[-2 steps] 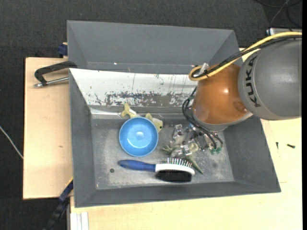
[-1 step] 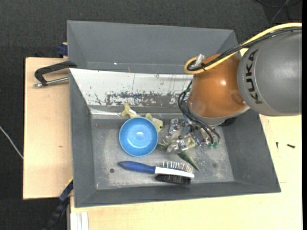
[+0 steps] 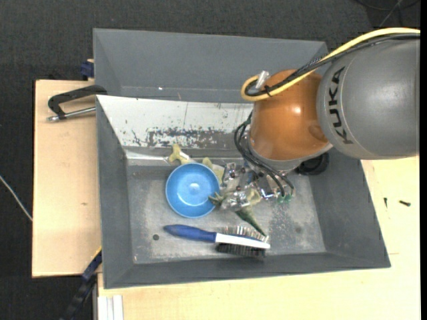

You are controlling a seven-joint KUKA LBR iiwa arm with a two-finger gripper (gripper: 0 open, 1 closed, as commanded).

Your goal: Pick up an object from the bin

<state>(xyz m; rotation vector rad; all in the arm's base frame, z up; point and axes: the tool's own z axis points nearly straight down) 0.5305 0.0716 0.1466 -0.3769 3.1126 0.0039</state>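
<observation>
My fingers [image 3: 240, 191] are down in the bin [image 3: 113, 179], just beside the blue bowl [image 3: 192, 190]; the brush [image 3: 220, 237] lies near. I can't tell if they're spread or pinching. I think grabbing comes next, then lifting.

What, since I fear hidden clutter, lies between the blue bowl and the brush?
A green item: the camera view shows it and some bare bin floor between the blue bowl and the brush.

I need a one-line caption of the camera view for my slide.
Gripper down in the grey metal bin, right of a round blue bowl, near a blue-handled black-bristled brush.
</observation>
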